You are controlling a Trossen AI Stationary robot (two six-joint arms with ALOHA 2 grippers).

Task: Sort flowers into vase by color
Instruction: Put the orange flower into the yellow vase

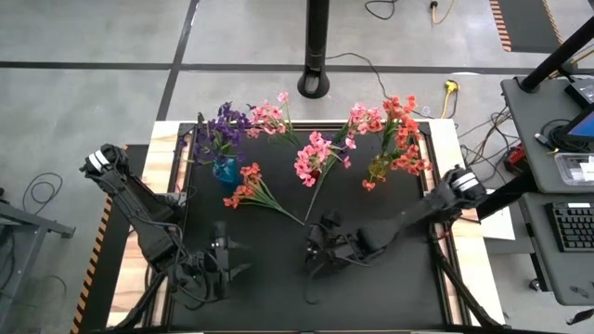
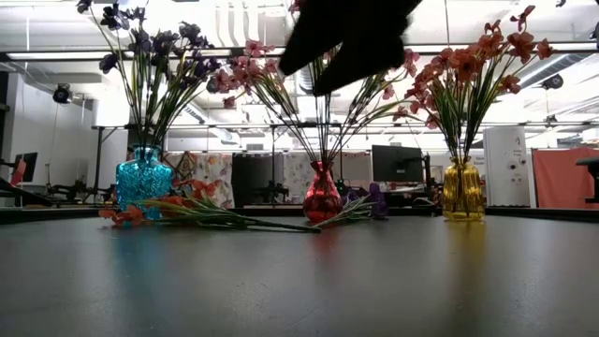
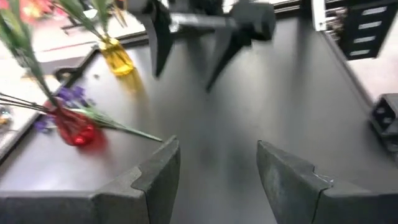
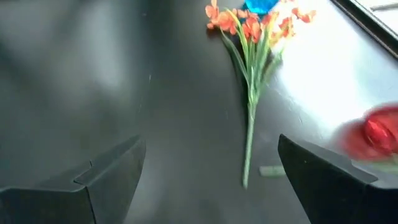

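Worktop (image 1: pixel 390 278), black mat. Three vases stand along the far edge: blue vase (image 2: pixel 143 180) toward the far left corner with purple flowers (image 1: pixel 221 125), red vase (image 2: pixel 322 198) mid-edge with pink flowers (image 1: pixel 314 156), yellow vase (image 2: pixel 462 192) toward the far right corner with orange-red flowers (image 1: pixel 401 139). More pink blossoms show near the purple ones at the far edge; we cannot tell which vase holds them.

Still loose: one orange-red spray (image 1: pixel 249 188) lies flat on the worktop just in front of the blue vase, stem pointing toward the centre. A purple spray (image 3: pixel 68 96) lies beside the red vase, its stem running toward the centre too.

Right end effector (image 1: pixel 320 249) hovers near the centre, toward the near edge, fingers wide apart, empty; the orange-red spray's stem end lies just ahead of it. Left end effector (image 1: pixel 223 264) waits near the near edge, left of centre, fingers apart, empty.

We judge most sorting done; two sprays remain, orange-red likely next, bound for the yellow vase.
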